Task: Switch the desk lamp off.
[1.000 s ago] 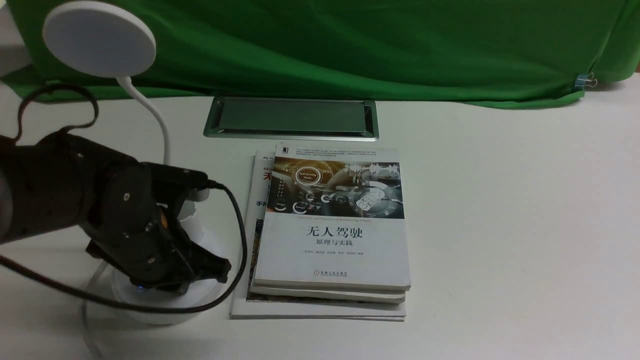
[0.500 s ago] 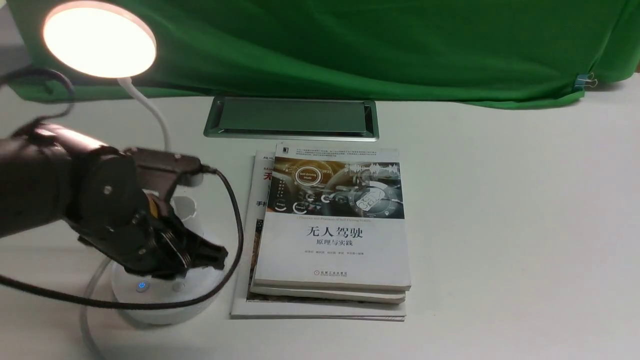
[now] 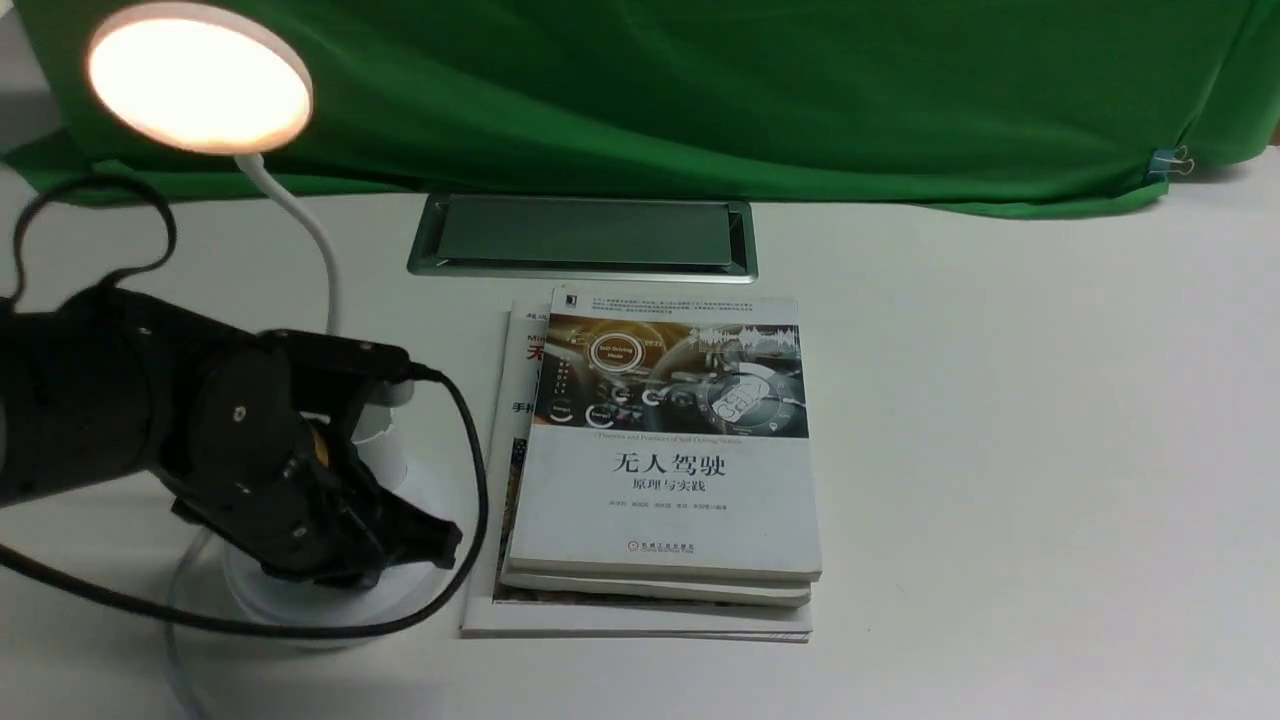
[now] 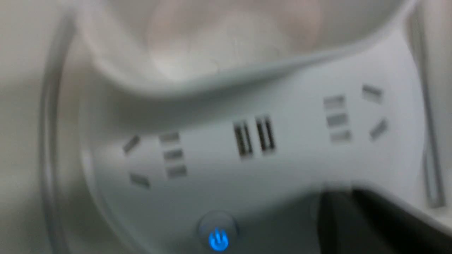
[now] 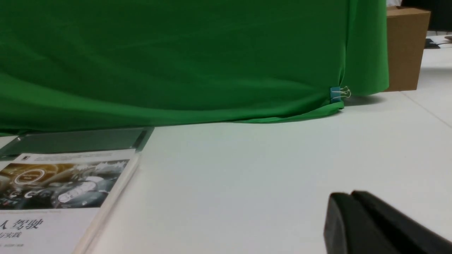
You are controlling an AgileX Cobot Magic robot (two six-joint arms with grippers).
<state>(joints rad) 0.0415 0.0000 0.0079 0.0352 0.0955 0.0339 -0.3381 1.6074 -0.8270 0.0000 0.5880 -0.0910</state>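
Note:
The desk lamp stands at the front left; its round disc head glows warm, on a thin white neck. Its cup holder and round base are partly hidden by my left arm. My left gripper is shut and empty, low over the base. In the left wrist view the base shows sockets and a blue-lit power button, and my left gripper sits close above the base beside that button; contact cannot be told. My right gripper is shut, empty, above the bare table.
A stack of books lies right next to the lamp base. A metal hatch sits in the table behind them. A green cloth hangs at the back. The arm's black cable loops beside the base.
The lamp head was dark one second ago and lit half a second ago, and stays lit. My left gripper rose off the base, then came back down over it.

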